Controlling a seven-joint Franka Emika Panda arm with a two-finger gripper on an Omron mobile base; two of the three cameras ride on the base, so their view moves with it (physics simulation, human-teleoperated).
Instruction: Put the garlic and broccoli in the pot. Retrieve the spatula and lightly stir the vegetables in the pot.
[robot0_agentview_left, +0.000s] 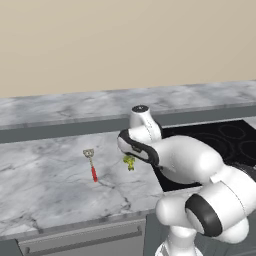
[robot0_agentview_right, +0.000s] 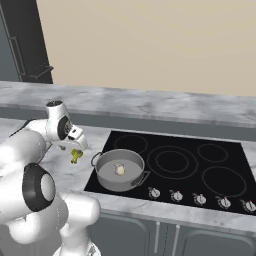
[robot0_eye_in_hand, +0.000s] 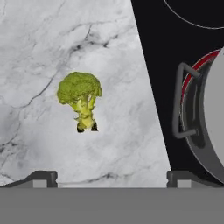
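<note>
My jaws (robot0_eye_in_hand: 111, 177) wide open, empty, above broccoli (robot0_eye_in_hand: 80, 99) lying on tabletop (robot0_eye_in_hand: 52, 43) just beside pot (robot0_agentview_right: 120, 170). Garlic (robot0_agentview_right: 120, 169) in pot. Broccoli step now; next: descend, centre, close.

The pot (robot0_agentview_right: 120, 171) stands on the near-left burner of the cooktop (robot0_agentview_right: 200, 165), the garlic (robot0_agentview_right: 120, 170) lying inside it. The broccoli (robot0_agentview_right: 76, 155) lies on the table (robot0_agentview_left: 45, 175) just left of the cooktop's edge, near the pot's handle. Farther left on the table lies the spatula (robot0_agentview_left: 91, 164), well apart from the pot, its head pointing toward the back wall.
</note>
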